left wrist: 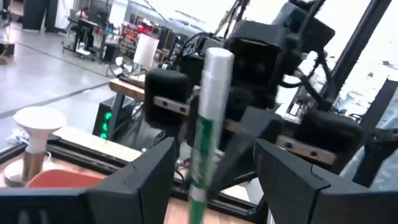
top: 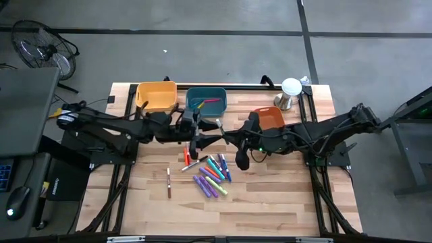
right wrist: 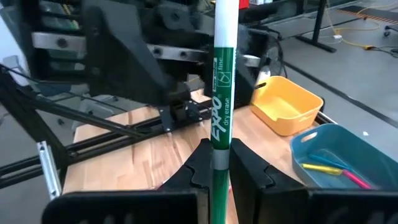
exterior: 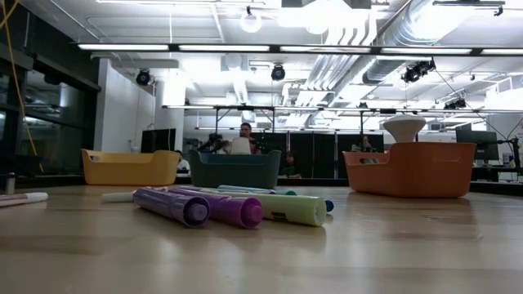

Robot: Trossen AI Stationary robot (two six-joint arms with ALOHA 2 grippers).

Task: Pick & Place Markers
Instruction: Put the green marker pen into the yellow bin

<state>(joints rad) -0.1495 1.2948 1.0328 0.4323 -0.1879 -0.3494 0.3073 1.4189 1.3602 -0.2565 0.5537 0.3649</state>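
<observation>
- The jaws of the right gripper are clenched on a green marker, gripping it near its lower part so its long axis stands up and away from them
- The left gripper faces it over mid-counter with jaws released and spread; the same marker stands upright in the gap between them, seemingly untouched
- A handover looks likely: the left jaws need only close across the shaft
- Most other markers lie scattered on the counter below, with a few in the teal bin
</observation>
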